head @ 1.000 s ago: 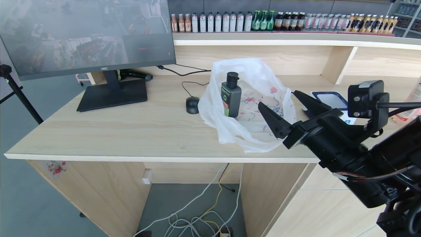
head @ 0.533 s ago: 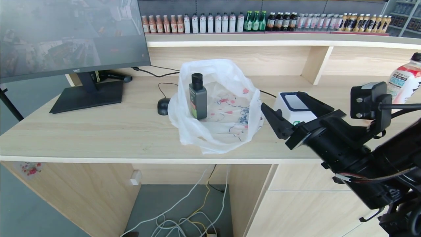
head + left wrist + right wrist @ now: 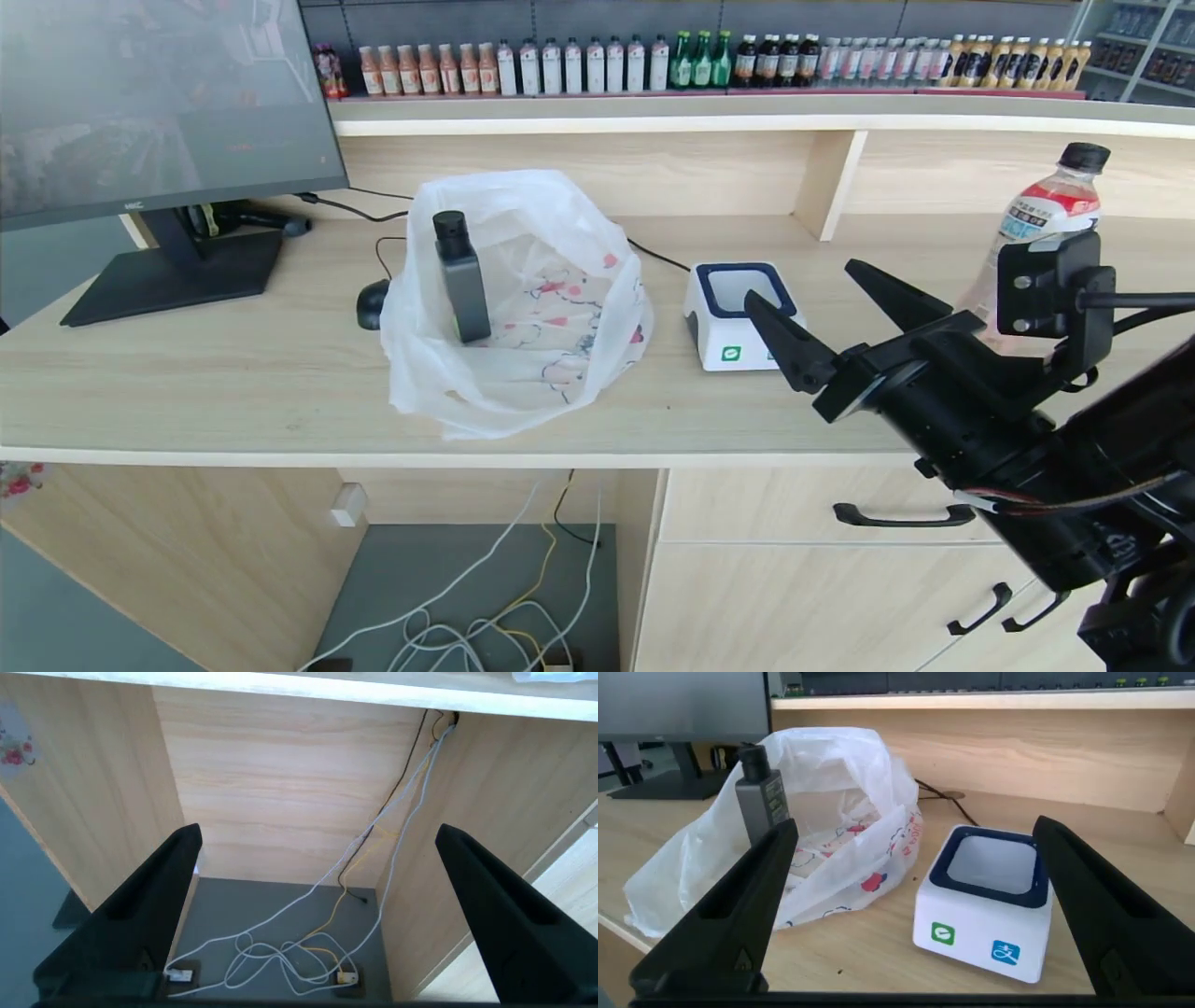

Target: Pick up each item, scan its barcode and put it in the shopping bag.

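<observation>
A dark grey bottle (image 3: 462,280) stands upright inside an open white plastic shopping bag (image 3: 420,364), near a white box-shaped scanner (image 3: 714,336) and a clear, black-capped drink bottle (image 3: 1041,219).

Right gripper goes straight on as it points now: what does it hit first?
Probably the white scanner on the counter, straight ahead of the open right gripper; the shopping bag sits just beside that line. Depth is unclear.

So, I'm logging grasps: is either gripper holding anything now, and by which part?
Nothing is held. The right gripper is open and empty near the scanner; the left gripper is open and empty too.
</observation>
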Controlling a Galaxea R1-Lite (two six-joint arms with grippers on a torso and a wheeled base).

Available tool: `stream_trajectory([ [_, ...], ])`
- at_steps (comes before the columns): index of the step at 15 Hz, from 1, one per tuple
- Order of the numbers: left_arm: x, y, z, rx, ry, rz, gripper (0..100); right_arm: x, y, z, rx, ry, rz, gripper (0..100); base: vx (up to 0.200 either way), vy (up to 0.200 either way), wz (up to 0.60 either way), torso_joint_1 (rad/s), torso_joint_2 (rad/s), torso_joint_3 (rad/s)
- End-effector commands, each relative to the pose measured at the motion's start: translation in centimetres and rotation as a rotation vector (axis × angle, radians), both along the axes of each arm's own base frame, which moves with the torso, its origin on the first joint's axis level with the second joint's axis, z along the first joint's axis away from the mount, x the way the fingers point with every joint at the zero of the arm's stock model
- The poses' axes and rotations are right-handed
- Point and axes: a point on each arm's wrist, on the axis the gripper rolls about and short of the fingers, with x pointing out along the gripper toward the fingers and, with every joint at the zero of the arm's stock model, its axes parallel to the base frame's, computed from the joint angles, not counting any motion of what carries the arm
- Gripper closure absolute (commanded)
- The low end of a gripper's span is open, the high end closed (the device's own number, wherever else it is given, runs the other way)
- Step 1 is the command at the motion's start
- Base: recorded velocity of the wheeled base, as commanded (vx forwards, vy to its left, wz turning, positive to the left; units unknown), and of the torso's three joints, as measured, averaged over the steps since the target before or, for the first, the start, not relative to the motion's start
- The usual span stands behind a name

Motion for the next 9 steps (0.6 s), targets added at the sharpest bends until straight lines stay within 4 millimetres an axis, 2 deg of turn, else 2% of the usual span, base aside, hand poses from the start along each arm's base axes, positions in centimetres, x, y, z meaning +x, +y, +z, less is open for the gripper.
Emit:
stream_trajectory([
  [1, 0.00, 0.00, 0.01, -0.001, -0.001, 0.001, 0, -0.09, -0.05, 0.06, 0.001, -0.002, 0.000, 0, 0.000, -0.200, 0.00, 0.002, 0.00, 0.002],
  [9, 0.00, 0.00, 0.01, -0.002, -0.001, 0.001, 0, -0.06, -0.12, -0.42, -0.009, 0.014, -0.001, 0, 0.000, -0.200, 0.00, 0.003, 0.00, 0.002],
])
